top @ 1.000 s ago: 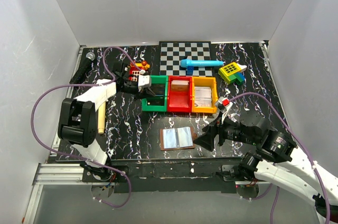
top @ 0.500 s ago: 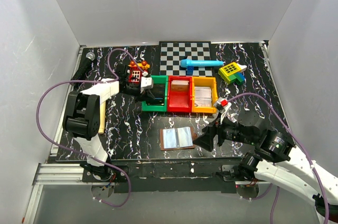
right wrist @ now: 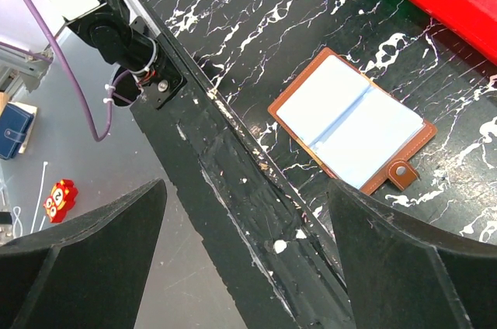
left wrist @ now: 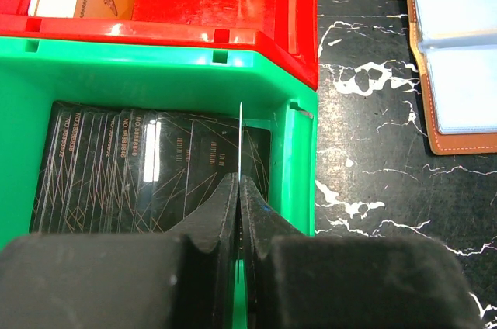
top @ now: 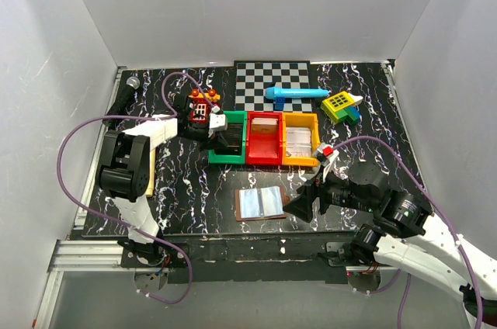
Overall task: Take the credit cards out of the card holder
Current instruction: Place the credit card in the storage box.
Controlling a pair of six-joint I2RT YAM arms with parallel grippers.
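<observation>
My left hand (left wrist: 239, 189) pinches a thin card (left wrist: 241, 131) edge-on above the green bin (left wrist: 155, 73). Near-right of that bin, the card holder (top: 260, 204) lies open on the worktop (top: 186, 189). Farther that way, my right hand (right wrist: 247, 189) gapes wide.

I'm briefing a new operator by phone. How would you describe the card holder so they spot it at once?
On the black marbled table, find the red bin, the middle one in a row of three. Just on its near side lies the card holder, opened flat like a book. It alone has a brown edge round pale blue panels; its neighbours are bright plastic tubs.
</observation>
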